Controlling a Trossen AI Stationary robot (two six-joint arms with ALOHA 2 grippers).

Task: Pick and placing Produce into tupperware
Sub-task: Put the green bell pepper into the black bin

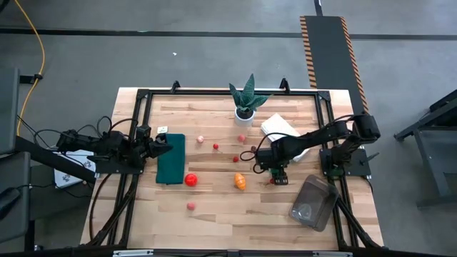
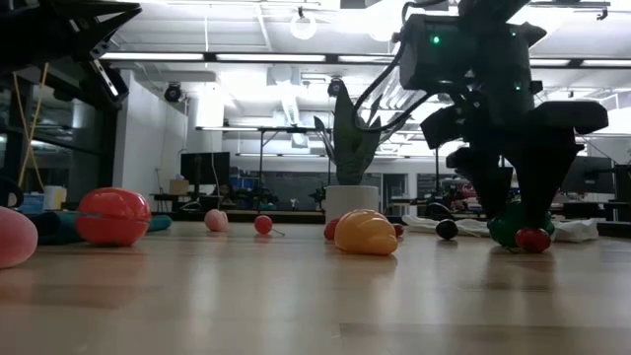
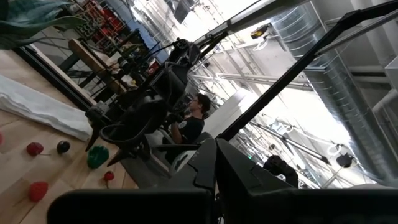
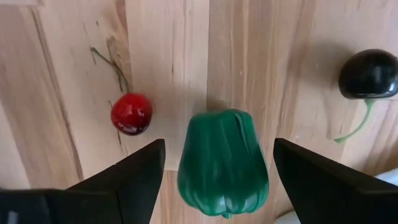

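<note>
1. While its dark fingers (image 4: 134, 180) stand wide apart, the right gripper (image 4: 217, 180) straddles a glossy green toy pepper (image 4: 222, 163) lying on the wooden table (image 4: 74, 74), not yet pinched.
2. Beside the pepper lie a small red cherry (image 4: 132, 113) and a black cherry (image 4: 368, 73).
3. Judged step: reaching to grasp; next, close squarely on the pepper.
4. From the pepper, the clear greyish rectangular tupperware (image 1: 313, 203) sits near, toward the table's front right corner.
5. Well apart from the pepper, the left gripper (image 1: 158, 148) waits shut at the flat dark green mat (image 1: 171, 158).

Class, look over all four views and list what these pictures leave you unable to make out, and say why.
- Tupperware, high view: too small to tell whether anything lies inside.
- Green pepper between the open right gripper's fingers, right wrist view: its underside is turned away from the camera.
- Left gripper, high view: fingertips merge into the dark green mat.
</note>
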